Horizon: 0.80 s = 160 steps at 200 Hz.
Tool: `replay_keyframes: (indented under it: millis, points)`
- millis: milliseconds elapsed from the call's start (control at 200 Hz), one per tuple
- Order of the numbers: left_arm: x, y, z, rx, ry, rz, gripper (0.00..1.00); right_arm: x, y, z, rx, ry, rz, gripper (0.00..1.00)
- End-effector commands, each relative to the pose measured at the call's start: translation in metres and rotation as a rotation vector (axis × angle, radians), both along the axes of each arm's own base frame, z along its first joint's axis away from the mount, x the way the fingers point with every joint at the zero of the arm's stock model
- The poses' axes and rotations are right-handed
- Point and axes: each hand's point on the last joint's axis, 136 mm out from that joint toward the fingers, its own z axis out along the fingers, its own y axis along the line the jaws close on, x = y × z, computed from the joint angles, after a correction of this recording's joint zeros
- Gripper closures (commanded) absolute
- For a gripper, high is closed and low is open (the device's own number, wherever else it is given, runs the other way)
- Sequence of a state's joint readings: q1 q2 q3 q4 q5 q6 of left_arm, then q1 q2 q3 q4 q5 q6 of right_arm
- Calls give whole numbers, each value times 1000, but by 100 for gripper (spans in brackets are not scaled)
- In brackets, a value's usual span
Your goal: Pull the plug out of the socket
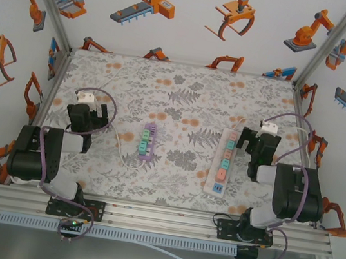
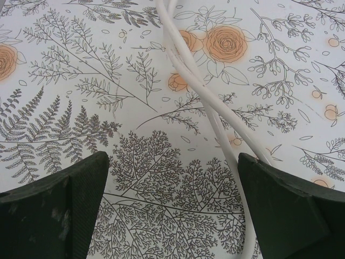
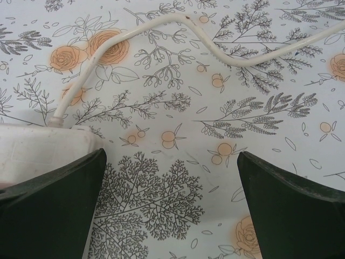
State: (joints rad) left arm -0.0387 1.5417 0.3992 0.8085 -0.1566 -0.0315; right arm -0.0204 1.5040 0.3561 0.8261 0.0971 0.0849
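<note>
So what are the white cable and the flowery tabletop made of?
White cable: likely flexible plastic or rubber, smooth, slightly glossy; it curves softly. Tabletop: probably printed paper or vinyl, matte; flat pattern, no glare.

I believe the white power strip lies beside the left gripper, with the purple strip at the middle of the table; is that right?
Not quite: the top external view shows the white power strip beside the right gripper, not the left. The purple strip is mid-table as you say.
</note>
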Motion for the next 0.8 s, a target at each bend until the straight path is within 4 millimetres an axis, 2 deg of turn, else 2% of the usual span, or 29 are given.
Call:
replay_keyframes:
  millis: [0, 185, 310, 381, 511, 631, 796]
  points:
    - [5, -1, 10, -20, -41, 0, 3, 1, -5, 41, -14, -87, -19, 1]
    - [5, -3, 14, -23, -45, -13, 3, -22, -13, 95, 59, -155, -94, 1]
    - [1, 6, 36, -19, -13, 50, 3, -39, -3, 135, 195, -144, -85, 2]
    - [-4, 12, 52, -34, -2, 99, 3, -48, 13, 154, 274, -111, -22, 5]
    - [-12, 11, 84, -140, 23, 147, 3, -62, 61, 182, 367, -7, 227, 9]
    - [-17, -17, 105, -325, 127, 128, 3, -79, 93, 190, 424, 131, 336, 6]
    - [-37, -84, 110, -393, 338, -21, 3, -98, 137, 183, 361, 317, 431, 3]
